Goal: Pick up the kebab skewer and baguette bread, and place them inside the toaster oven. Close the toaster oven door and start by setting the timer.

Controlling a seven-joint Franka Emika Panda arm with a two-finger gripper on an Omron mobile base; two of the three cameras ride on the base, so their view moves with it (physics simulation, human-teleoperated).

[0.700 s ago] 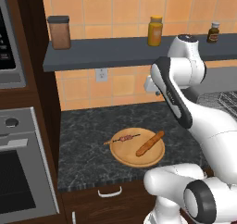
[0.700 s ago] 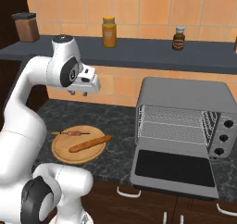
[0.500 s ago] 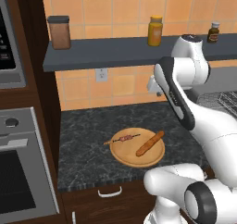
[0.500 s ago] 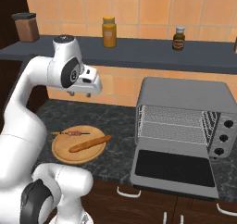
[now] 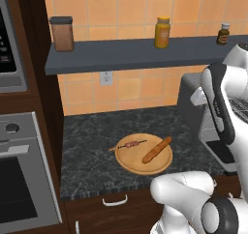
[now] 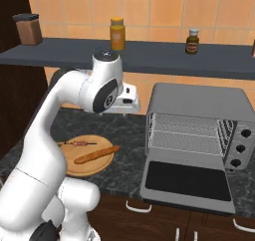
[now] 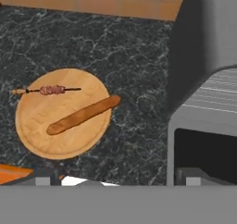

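On a round wooden plate (image 7: 41, 135) on the dark counter lie the kebab skewer (image 7: 48, 90) and, beside it, the baguette bread (image 7: 83, 114); both show from the bases too, skewer (image 5: 130, 144) and baguette (image 6: 97, 154). To their right stands the grey toaster oven (image 6: 199, 103), wire rack bare. Its door (image 6: 188, 181) is folded down flat. My gripper (image 7: 116, 177) hangs open and empty high above the counter, between plate and oven, touching nothing. The white hand (image 6: 125, 98) sits left of the oven's top corner.
A wall shelf (image 6: 149, 58) above the counter carries a brown canister (image 6: 29, 28), a yellow jar (image 6: 117, 33) and a small dark bottle (image 6: 192, 40). A built-in steel oven (image 5: 19, 180) stands at the far left. Drawer fronts run below the counter edge.
The arm has swung to the right, carrying the open hand from above the plate side toward the toaster oven. Skewer, baguette and oven door lie as before.
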